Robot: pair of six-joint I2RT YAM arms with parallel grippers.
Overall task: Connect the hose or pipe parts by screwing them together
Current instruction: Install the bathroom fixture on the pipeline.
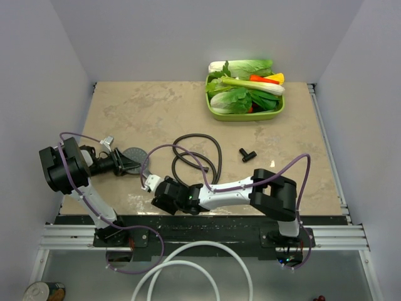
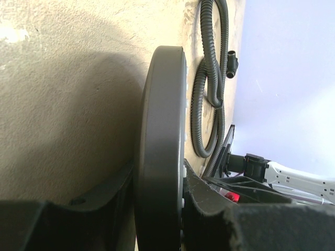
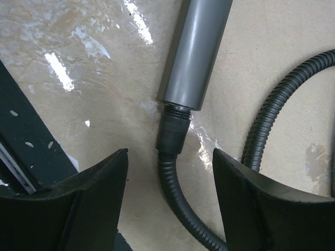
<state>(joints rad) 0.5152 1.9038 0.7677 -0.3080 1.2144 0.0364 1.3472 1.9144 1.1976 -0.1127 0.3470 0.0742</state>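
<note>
Right wrist view gives the step in hand: the right gripper (image 3: pixel 170 157) hangs over the joint where the hose (image 3: pixel 175 204) meets the handle (image 3: pixel 196 52) of the shower head (image 2: pixel 162 130). Its claw is wide, one finger on each side of the ribbed nut (image 3: pixel 172 130), touching neither the nut nor the hose. A thin band of thread shows between the nut and the handle end, so I judge the nut started but not home. The left gripper (image 2: pixel 157 188) has its claw clamped across the rim of the round disc, holding the head near the left edge of the table (image 1: pixel 156 113), with the handle reaching toward the right gripper. To do this well, the fingers should close on the nut itself, not on the corrugated hose below it, which would only twist and spring back. The grip should sit square to the handle's axis so the thread does not cross. The left grip must hold firm against the turning, since a thin disc rim can slip. The hose loops over the middle of the table, and the slack there should let it follow the turns. The T-shaped fitting (image 1: pixel 248 153) lies apart, right of the middle, untouched.
</note>
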